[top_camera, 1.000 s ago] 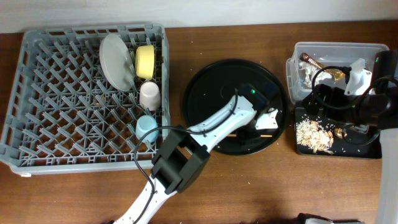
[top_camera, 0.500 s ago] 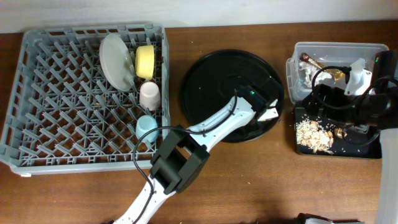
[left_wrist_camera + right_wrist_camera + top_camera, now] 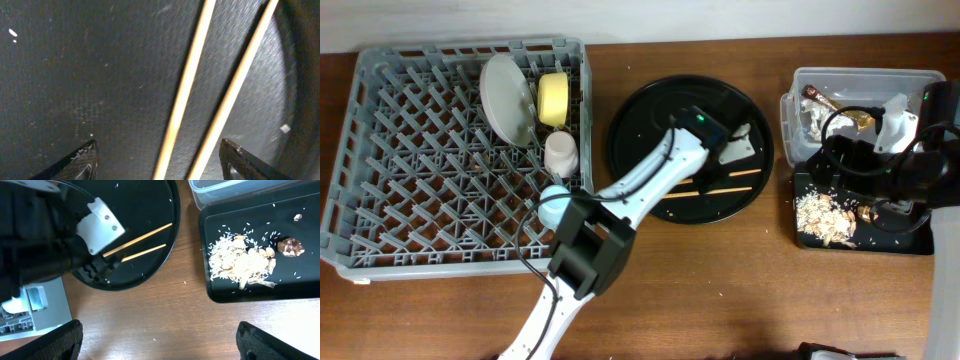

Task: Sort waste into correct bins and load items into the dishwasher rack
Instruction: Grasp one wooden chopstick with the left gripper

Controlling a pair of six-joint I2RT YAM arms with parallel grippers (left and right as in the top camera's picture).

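Chopsticks, two thin, straight sticks of pale smooth wood, lie side by side without touching on the round black tray in the middle of the counter, toward its far edge. The left gripper hangs right over them with its jaws spread and nothing held. In the left wrist view both sticks run between the two dark fingertips, with a gap on each side. Whether the tips touch the tray cannot be told. The tray is matte with a fine grain, a raised rim and a few white specks.

The right gripper is by the right edge of the counter, jaws wide and empty, above bare wood just beside the flat black tray. That tray holds pale tan food scraps, flaky and rice-like. The clear tub sits just behind it in the far right corner.

The dishwasher rack, a grey plastic grid with pegs, fills the far left corner. Along its right side it holds the grey plate on edge, the yellow bowl, the pink cup and the blue cup.
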